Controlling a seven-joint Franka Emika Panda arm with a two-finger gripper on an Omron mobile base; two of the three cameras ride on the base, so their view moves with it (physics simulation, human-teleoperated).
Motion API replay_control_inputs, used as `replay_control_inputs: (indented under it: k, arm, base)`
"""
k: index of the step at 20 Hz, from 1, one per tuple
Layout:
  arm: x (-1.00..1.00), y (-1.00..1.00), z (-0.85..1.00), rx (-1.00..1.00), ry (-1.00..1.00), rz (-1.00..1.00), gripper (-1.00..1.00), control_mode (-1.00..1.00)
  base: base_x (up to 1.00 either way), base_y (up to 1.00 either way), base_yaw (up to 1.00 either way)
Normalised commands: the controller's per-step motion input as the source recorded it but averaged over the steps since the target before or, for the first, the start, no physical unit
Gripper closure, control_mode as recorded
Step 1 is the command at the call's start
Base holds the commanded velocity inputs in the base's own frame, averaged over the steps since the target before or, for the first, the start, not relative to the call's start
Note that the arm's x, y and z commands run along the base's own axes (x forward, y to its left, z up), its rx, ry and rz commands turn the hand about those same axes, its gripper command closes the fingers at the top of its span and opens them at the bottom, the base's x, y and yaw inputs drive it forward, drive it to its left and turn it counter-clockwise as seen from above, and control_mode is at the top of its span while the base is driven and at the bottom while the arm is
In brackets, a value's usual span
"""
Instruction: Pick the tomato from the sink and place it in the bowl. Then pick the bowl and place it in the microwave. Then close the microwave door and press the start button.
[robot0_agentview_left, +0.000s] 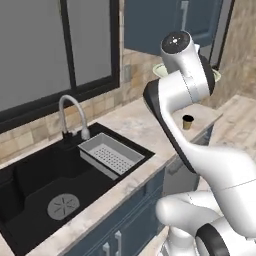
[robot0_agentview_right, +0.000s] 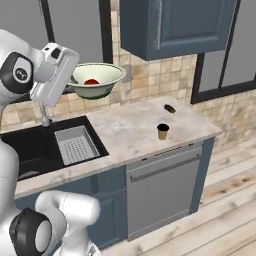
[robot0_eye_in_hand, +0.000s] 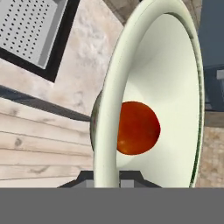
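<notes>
The pale greenish-white, wide shallow round bowl (robot0_agentview_right: 96, 79) is carried in the air, well above the speckled beige stone counter (robot0_agentview_right: 135, 131), by the white arm's two-finger gripper (robot0_agentview_right: 75, 86). The gripper is clamped narrow on the bowl's near rim; in the hand view the rim wall rises directly between the finger bases, one finger inside and one outside. The bowl therefore lies straight ahead of the gripper, mouth upward, roughly level in the right base view. The small round red-orange tomato (robot0_agentview_right: 91, 82) sits inside it, low against the inner wall on the gripper's side, and appears intact and glossy. The black rectangular recessed sink (robot0_agentview_left: 45, 185), with its round grey drain, curved silver faucet (robot0_agentview_left: 70, 112) and a perforated grey strainer tray (robot0_agentview_left: 111, 155), lies below and to the arm's left. By judgement, the tomato step is done and the bowl is in transit. The microwave cannot be located from here, so the direction of carry cannot be confirmed. Tilt risks rolling the tomato out.
</notes>
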Motion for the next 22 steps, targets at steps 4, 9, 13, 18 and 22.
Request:
replay_control_inputs:
  k: [4, 9, 13, 18, 22]
  arm:
    - [0.00, 0.00, 0.00, 0.00, 0.00, 0.00, 1.00, 1.00]
    - [0.00, 0.00, 0.00, 0.00, 0.00, 0.00, 1.00, 1.00]
    - [0.00, 0.00, 0.00, 0.00, 0.00, 0.00, 1.00, 1.00]
    - [0.00, 0.00, 0.00, 0.00, 0.00, 0.00, 1.00, 1.00]
    - [0.00, 0.00, 0.00, 0.00, 0.00, 0.00, 1.00, 1.00]
  base:
    - [-0.26, 0.00, -0.50]
    - [-0.10, 0.00, -0.51]
    - [-0.23, -0.09, -0.46]
    - [-0.17, -0.05, -0.35]
    - [-0.18, -0.05, -0.33]
